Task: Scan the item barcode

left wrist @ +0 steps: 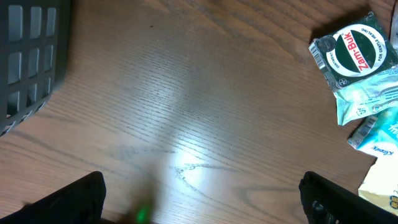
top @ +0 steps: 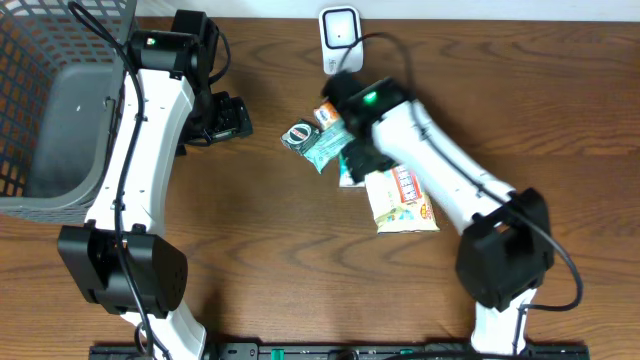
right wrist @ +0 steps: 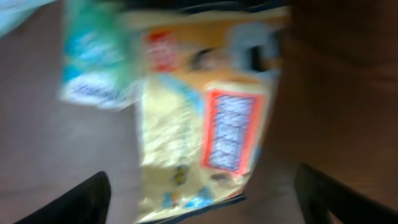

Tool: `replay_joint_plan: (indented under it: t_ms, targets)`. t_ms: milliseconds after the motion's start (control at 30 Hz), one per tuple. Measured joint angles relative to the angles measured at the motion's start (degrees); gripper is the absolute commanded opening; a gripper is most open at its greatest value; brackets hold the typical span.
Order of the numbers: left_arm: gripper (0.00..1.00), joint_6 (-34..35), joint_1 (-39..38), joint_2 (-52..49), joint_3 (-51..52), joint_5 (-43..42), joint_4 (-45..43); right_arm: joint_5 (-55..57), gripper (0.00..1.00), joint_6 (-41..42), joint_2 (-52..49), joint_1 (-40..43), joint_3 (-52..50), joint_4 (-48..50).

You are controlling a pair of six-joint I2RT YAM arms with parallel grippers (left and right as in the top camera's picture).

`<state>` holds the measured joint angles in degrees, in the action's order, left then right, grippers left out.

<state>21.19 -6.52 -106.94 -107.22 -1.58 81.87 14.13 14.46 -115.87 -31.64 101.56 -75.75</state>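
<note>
The items lie in a small heap mid-table. A yellow snack bag with a red-framed label lies flat below my right gripper, whose jaws stand open and wide of the bag; this view is blurred. In the overhead view the right gripper hovers over the heap. A Zam-Buk packet and a teal packet lie beside it. The white scanner stands at the table's far edge. My left gripper is open over bare wood, left of the heap. A barcode shows clearly on the Zam-Buk packet.
A grey mesh basket fills the far left and its wall shows in the left wrist view. A small orange pack and a tissue pack lie in the heap. A cable runs along the right arm.
</note>
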Motion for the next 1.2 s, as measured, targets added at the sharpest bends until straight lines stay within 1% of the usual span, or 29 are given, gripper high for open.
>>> replay_joint_plan:
  t_ms: [67,267,367,500,533,567,600,633,667,700,733,767,800,867,1033,1200]
  targets:
    - [0.97,0.00,0.00,0.00,0.00,0.00,-0.02,-1.22,0.91,-0.50,0.00,3.41,0.00,0.07]
    - [0.98,0.00,0.00,0.00,0.00,0.00,0.00,-11.58,0.87,-5.51,0.00,14.75,-1.73,2.51]
    - [0.98,0.00,0.00,0.00,0.00,0.00,0.00,-16.48,0.82,-7.74,-0.02,16.74,-6.21,6.86]
    - [0.98,0.00,0.00,0.00,0.00,0.00,-0.04,-20.48,0.80,-9.05,-0.04,16.81,-13.62,11.67]
    - [0.98,0.00,0.00,0.00,0.00,0.00,-0.02,-21.29,0.77,-9.11,-0.13,16.76,-15.19,12.81]
    - [0.98,0.00,0.00,0.00,0.00,0.00,0.02,-22.16,0.70,-9.25,-0.24,16.63,-16.87,13.92]
    - [0.98,0.00,0.00,0.00,0.00,-0.02,-0.02,-22.64,0.59,-9.31,-0.37,16.55,-18.14,14.80]
    - [0.98,0.00,0.00,0.00,0.00,-0.02,0.00,-22.91,0.43,-9.73,-0.57,16.46,-19.39,15.39]
    - [0.98,0.00,0.00,0.00,0.00,-0.02,0.00,-23.34,0.33,-9.86,-0.70,16.33,-20.44,15.76]
    - [0.98,0.00,0.00,0.00,0.00,-0.02,0.00,-23.76,0.20,-9.77,-0.87,16.15,-21.22,15.45]
    - [0.98,0.00,0.00,0.00,0.00,-0.02,0.00,-24.55,0.13,-9.68,-0.90,16.04,-21.55,15.13]
    - [0.98,0.00,0.00,0.00,0.00,0.00,-0.02,-25.53,0.03,-9.81,-0.90,15.89,-21.66,14.53]
    - [0.97,0.00,0.00,0.00,0.00,-0.02,0.00,-27.21,0.01,-9.86,-0.66,15.85,-21.57,13.92]
    - [0.98,0.00,0.00,0.00,0.00,0.00,0.00,-30.75,0.01,-9.90,-0.42,15.82,-21.38,12.55]
    - [0.97,0.00,0.00,0.00,0.00,-0.02,0.00,-44.76,0.01,-10.25,-0.92,16.50,-21.38,6.40]
    - [0.98,0.00,0.00,0.00,0.00,-0.02,0.00,-63.78,0.01,-13.62,-0.92,19.65,-21.38,-5.44]
